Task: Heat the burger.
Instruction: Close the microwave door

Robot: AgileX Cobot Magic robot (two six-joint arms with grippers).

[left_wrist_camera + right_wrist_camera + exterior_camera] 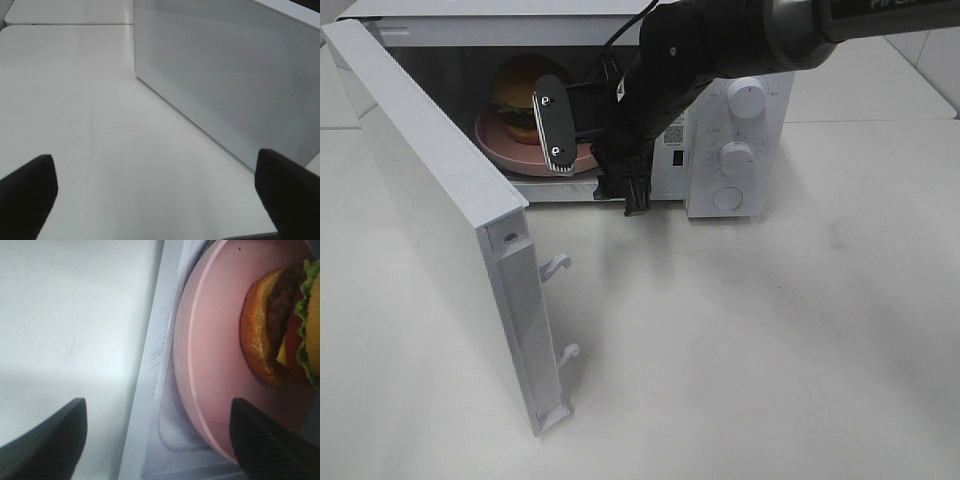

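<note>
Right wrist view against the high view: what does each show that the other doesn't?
Right wrist only: the burger close up in layers of patty, cheese and lettuce, and the right pincer open, gripping nothing. High view only: the door swung open, the knobs and the arm reaching in. Both: the burger on the pink plate inside the microwave.

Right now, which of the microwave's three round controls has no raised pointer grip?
The bottom control: a flat disc, while the top knob and middle knob each stick out with a pointer.
</note>
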